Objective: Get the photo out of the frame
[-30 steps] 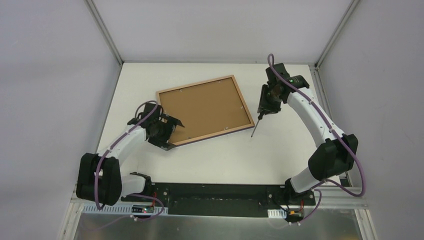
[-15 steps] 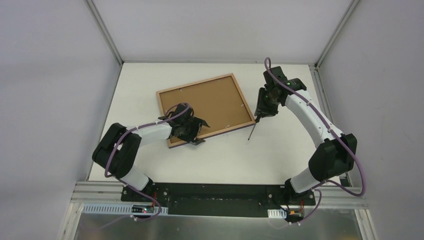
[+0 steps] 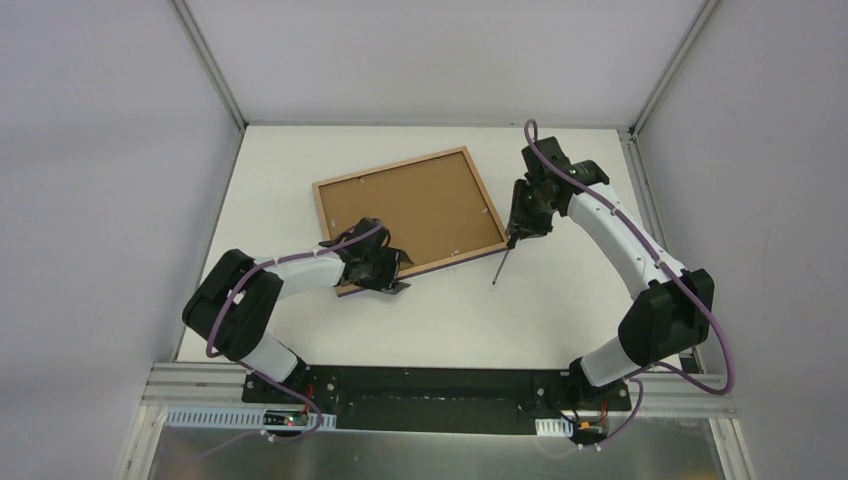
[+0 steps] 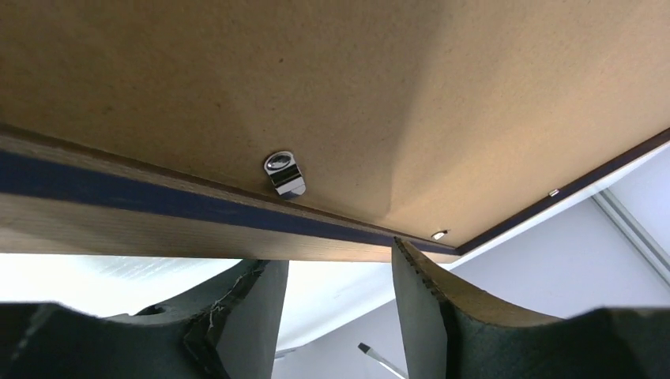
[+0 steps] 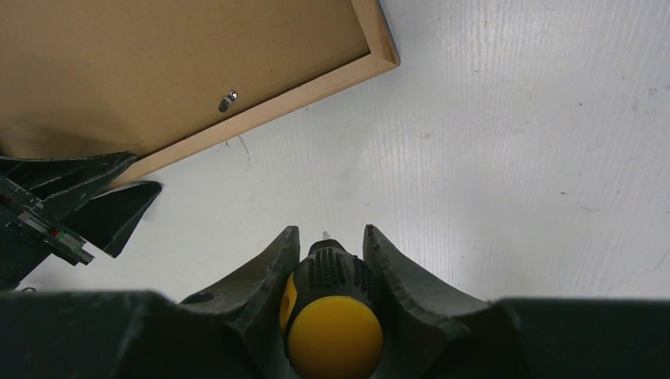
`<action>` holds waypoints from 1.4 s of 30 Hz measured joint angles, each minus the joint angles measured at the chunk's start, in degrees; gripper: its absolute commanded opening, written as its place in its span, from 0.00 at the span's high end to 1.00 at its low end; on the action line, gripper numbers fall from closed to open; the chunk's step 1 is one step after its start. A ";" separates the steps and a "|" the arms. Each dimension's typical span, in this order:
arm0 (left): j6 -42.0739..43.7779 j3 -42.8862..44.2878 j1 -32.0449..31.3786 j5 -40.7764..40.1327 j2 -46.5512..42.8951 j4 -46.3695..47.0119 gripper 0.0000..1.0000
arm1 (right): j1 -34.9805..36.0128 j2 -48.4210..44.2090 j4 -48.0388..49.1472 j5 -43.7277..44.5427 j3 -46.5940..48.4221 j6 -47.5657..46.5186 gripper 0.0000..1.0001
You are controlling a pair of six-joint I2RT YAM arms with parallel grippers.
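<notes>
The frame (image 3: 400,163) lies face down on the white table, its brown backing board (image 3: 410,210) up. The photo is hidden beneath that board. My left gripper (image 3: 388,272) is at the frame's near edge, close to the near-left corner. In the left wrist view the dark-blue and wood-coloured frame (image 4: 118,193) edge runs across my fingertips (image 4: 403,257). The left gripper (image 4: 336,253) has its jaws apart with the frame's edge showing in the gap. My right gripper (image 3: 520,225) hovers by the frame's right corner. It is shut on a screwdriver (image 5: 336,332) with a yellow-and-black handle, blade pointing down.
Small metal clips (image 4: 283,174) hold the backing board at the frame's rim, one of them (image 5: 227,100) near the right corner. The screwdriver's shaft (image 3: 500,265) slants over the bare table (image 3: 560,300) just off the frame. Aluminium posts and grey walls enclose the table.
My left arm has swung right along the frame's near edge and its jaws have narrowed around that edge. My right gripper has drifted slightly left with the screwdriver.
</notes>
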 measured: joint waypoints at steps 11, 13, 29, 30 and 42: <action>0.17 1.11 1.75 -2.78 -0.24 -4.61 0.64 | 2.84 0.00 0.11 0.35 -0.09 0.63 1.00; 0.74 2.95 2.23 -3.34 0.37 -7.65 0.64 | 3.19 0.00 0.15 0.81 -0.09 0.63 1.00; 25.14 3.06 8.07 -9.14 -5.53 -20.31 0.88 | 6.93 0.79 1.99 6.62 0.48 -0.22 1.00; 26.71 2.27 8.26 -9.33 -6.78 -20.70 0.93 | 7.61 1.49 2.19 7.34 1.07 0.00 1.00; 41.16 -1.03 9.05 -12.04 -15.04 -27.69 1.00 | 12.37 14.84 1.88 13.70 14.69 6.05 1.00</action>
